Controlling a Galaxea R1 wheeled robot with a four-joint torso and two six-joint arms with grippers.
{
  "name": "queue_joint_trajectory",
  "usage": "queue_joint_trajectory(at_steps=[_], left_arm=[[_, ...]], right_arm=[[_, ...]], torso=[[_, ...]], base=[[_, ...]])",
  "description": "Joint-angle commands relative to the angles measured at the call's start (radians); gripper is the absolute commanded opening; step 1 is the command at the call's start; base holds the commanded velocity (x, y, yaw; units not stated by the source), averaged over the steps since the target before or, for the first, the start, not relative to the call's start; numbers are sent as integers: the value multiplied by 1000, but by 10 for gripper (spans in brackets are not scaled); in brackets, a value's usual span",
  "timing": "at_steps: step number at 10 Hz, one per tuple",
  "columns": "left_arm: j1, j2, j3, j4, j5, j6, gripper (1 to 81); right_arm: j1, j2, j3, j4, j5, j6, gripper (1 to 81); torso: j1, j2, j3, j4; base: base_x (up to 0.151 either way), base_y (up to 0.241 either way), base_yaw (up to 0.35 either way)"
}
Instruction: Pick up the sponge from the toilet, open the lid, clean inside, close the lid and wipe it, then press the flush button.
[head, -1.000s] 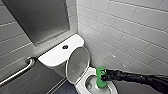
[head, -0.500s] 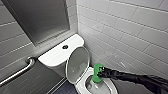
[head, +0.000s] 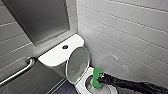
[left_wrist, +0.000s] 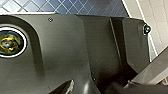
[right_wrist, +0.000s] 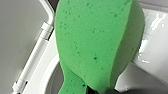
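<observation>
Right gripper (head: 99, 80) clamped on sponge (head: 96, 74), over open toilet (head: 80, 87) bowl; lid (head: 78, 63) raised.

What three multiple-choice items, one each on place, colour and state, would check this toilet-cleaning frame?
1. Where is the sponge? A in a bucket; B over the bowl, in the right gripper; C on a shelf.
2. What colour is the sponge? A yellow; B green; C blue.
3. How is the lid? A raised upright; B shut flat; C taken off.
Answers: 1 B, the head view shows the gripper pinching it above the bowl; 2 B, it is bright green in the head and right wrist views; 3 A, it stands up in front of the tank.
</observation>
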Motion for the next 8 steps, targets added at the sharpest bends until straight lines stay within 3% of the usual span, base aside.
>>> queue_joint_trajectory(at_steps=[1, 3, 5, 8], left_arm=[[-5, -21, 23, 8, 68, 4, 811], [-6, -11, 23, 13, 68, 5, 811], [-6, -3, 21, 13, 68, 5, 811], [-6, 5, 21, 14, 68, 5, 811]], right_arm=[[66, -7, -5, 15, 34, 15, 10], [47, -86, 76, 24, 13, 17, 10], [46, -182, 211, 20, -87, 34, 10], [7, -252, 266, 20, -98, 48, 10]], torso=[[0, 0, 0, 0], [0, 0, 0, 0], [0, 0, 0, 0], [0, 0, 0, 0]], base=[[0, 0, 0], [0, 0, 0], [0, 0, 0], [0, 0, 0]])
